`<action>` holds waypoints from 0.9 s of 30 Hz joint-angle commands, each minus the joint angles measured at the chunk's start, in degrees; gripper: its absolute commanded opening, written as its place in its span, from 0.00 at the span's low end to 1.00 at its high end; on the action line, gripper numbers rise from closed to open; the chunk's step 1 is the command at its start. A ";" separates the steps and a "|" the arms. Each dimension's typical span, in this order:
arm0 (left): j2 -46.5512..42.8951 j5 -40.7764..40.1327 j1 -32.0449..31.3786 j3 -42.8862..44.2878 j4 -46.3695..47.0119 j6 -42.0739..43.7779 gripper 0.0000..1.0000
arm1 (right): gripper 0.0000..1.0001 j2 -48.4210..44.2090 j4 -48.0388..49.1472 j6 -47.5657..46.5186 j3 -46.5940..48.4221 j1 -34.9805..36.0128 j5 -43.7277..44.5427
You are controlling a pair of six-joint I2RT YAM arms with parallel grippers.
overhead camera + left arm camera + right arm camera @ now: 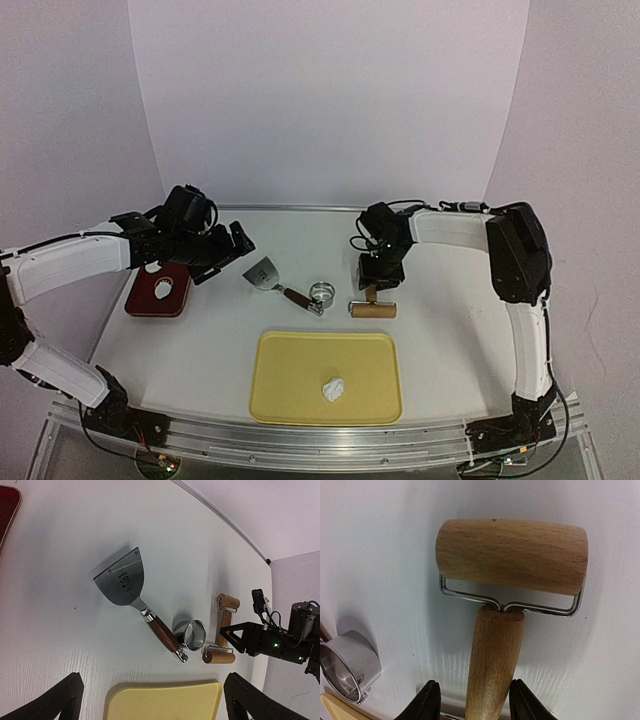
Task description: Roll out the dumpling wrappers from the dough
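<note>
A white dough lump (333, 388) lies on the yellow board (290, 360). Two small white dough pieces lie on the red plate (140, 305) at the left. The wooden roller (373, 308) lies on the table right of the metal ring cutter (322, 293). My right gripper (379, 280) is open and low over the roller, its jaws on either side of the handle (495, 660); there is a gap on the left side. My left gripper (228, 252) is open and empty, hovering between the red plate and the spatula (265, 273).
The left wrist view shows the spatula (125, 577), ring cutter (192, 632), roller (218, 656), the yellow board's far edge (165, 700) and the right gripper (240, 635). The ring cutter (345, 665) sits close left of the roller handle. White walls enclose the table.
</note>
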 commanded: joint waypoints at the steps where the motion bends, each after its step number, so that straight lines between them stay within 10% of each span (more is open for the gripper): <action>1: 1.54 1.00 -0.23 3.83 0.17 1.65 0.99 | 0.47 0.90 -4.65 -0.99 3.08 1.53 7.02; 18: 0.41 1.07 -0.23 1.98 0.90 0.30 0.99 | 0.37 2.77 -8.10 1.64 3.23 2.54 5.09; 27: -0.25 2.35 -0.23 2.83 0.41 1.23 0.99 | 0.04 0.94 -7.14 -3.24 5.01 2.77 5.04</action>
